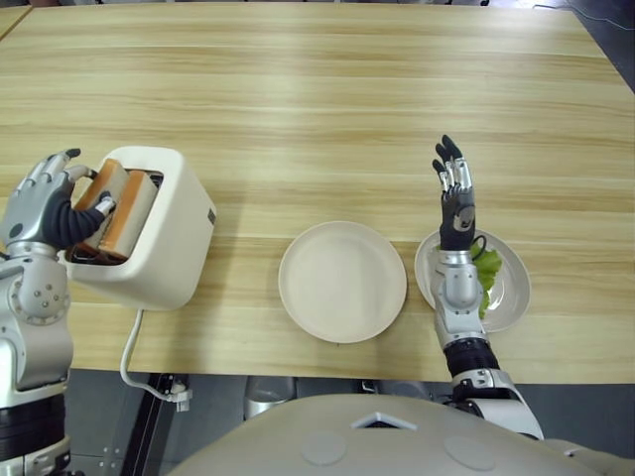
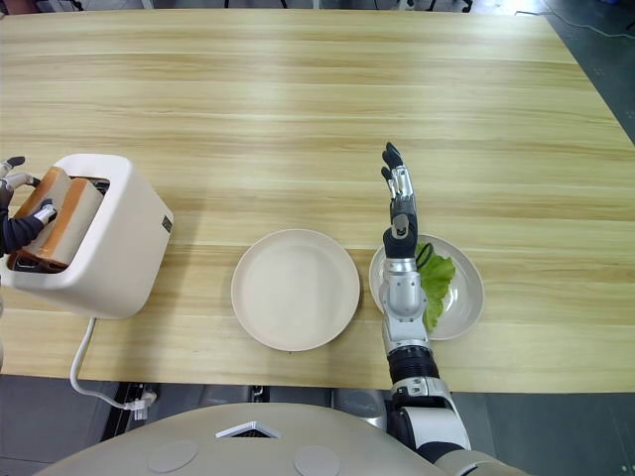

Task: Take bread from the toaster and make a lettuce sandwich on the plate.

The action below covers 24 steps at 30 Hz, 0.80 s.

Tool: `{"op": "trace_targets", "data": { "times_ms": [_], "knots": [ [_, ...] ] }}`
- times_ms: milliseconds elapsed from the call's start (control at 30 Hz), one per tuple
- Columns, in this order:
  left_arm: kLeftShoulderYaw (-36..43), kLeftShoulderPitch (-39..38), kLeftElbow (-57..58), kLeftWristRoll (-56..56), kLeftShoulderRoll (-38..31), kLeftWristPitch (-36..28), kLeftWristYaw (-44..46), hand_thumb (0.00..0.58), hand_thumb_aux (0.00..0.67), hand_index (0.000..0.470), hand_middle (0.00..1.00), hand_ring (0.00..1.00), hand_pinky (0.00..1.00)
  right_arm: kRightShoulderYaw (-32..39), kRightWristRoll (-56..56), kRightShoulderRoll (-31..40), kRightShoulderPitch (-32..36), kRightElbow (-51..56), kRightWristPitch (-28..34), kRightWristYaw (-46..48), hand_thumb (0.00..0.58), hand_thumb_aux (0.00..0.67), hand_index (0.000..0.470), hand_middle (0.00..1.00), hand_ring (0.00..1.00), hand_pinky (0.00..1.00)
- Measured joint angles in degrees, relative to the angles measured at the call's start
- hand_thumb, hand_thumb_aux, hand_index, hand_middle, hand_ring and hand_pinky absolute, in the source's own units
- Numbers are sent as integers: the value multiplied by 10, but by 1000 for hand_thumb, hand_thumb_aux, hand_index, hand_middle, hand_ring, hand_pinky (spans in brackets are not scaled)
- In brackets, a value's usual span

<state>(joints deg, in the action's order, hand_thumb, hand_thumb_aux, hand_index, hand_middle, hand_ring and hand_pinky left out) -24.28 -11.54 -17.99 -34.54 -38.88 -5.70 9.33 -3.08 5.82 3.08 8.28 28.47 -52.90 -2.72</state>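
A cream toaster [image 1: 164, 238] sits at the table's left front with two toasted bread slices [image 1: 119, 208] standing up out of its slots. My left hand [image 1: 55, 203] is at the toaster's top, fingers curled around the nearer slice. An empty cream plate [image 1: 342, 281] lies in the front middle. To its right a smaller plate [image 1: 511, 297] holds a green lettuce leaf [image 1: 488, 273]. My right hand [image 1: 454, 193] stands above that small plate's left rim, fingers straight and pointing away, holding nothing.
The toaster's white cord [image 1: 134, 362] hangs over the table's front edge [image 1: 298, 372]. The wide wooden tabletop [image 1: 317, 99] stretches behind the plates and toaster.
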Motion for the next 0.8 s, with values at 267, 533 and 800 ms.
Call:
{"op": "trace_targets", "data": {
  "times_ms": [267, 533, 800],
  "knots": [
    [-100, 90, -87, -4, -4, -8, -83, 580, 670, 460, 0, 0, 0, -1, 0, 4, 5, 3, -1, -1, 0, 0, 0, 0, 0, 0],
    [-148, 108, -97, -12, 2, 9, -151, 580, 670, 460, 0, 0, 0, 0, 4, 3, 9, 12, -1, -5, 0, 0, 0, 0, 0, 0],
    [-62, 167, -165, 62, 41, 33, -116, 580, 670, 460, 1000, 1000, 1000, -41, 30, 70, 16, -8, 1, -40, 0, 0, 0, 0, 0, 0]
  ]
}}
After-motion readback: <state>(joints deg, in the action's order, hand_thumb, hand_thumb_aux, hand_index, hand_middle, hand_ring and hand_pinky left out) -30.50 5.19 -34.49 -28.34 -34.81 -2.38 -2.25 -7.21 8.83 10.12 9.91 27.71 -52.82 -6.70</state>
